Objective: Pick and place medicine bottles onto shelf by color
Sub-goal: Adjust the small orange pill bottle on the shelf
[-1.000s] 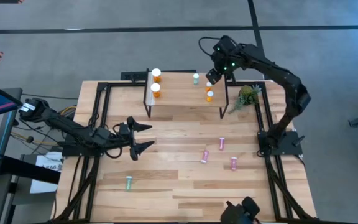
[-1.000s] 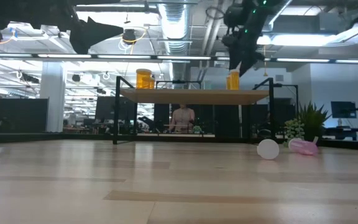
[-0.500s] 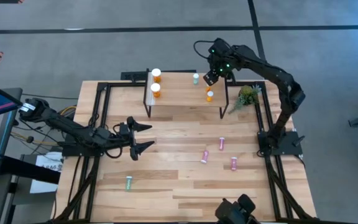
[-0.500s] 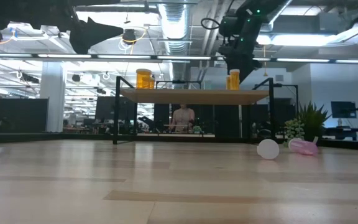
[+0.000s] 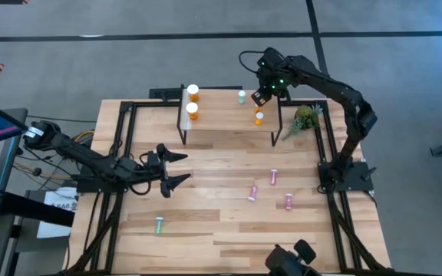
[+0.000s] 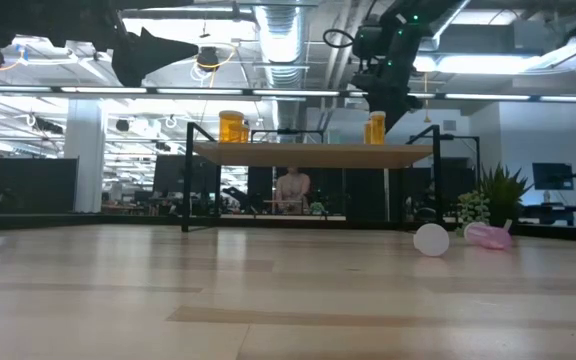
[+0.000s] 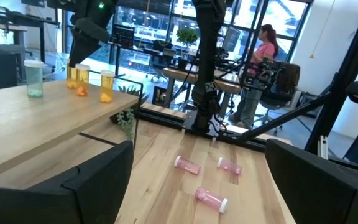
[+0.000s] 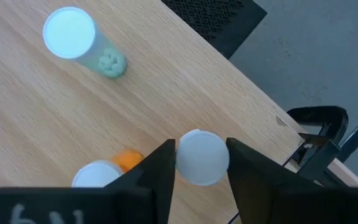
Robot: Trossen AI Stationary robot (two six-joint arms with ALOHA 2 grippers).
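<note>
The shelf [image 5: 221, 123] stands at the table's far side. It carries two large orange bottles [image 5: 192, 110], a pale green bottle [image 5: 242, 96] and two small orange bottles [image 5: 258, 117], all upright. My right gripper [image 5: 259, 96] hangs over the shelf's far right part. It is shut on another small orange bottle [image 6: 375, 128], whose white cap [image 8: 202, 157] fills the gap between the fingers. My left gripper [image 5: 176, 170] waits open above the table's left middle, pointing right, with nothing in it. Three pink bottles [image 5: 252, 193] and a green one [image 5: 159, 225] lie on their sides on the table. My right gripper pinches the small orange bottle by its white cap [image 8: 182, 158] between its two fingers [image 8: 157, 171], one on each side. The fingers come from above, slanting steeply down. The bottle stands upright with its base on the shelf.
A small green plant [image 5: 305, 117] stands just right of the shelf, close to my right arm. The shelf's middle between the large orange bottles and the green bottle is bare. A person [image 7: 257, 68] shows in the room beyond the table.
My right gripper has come down a little and toward the table's far edge, settling around the small orange bottle on the shelf. It has kept still over the last half second. The bottles have not moved.
</note>
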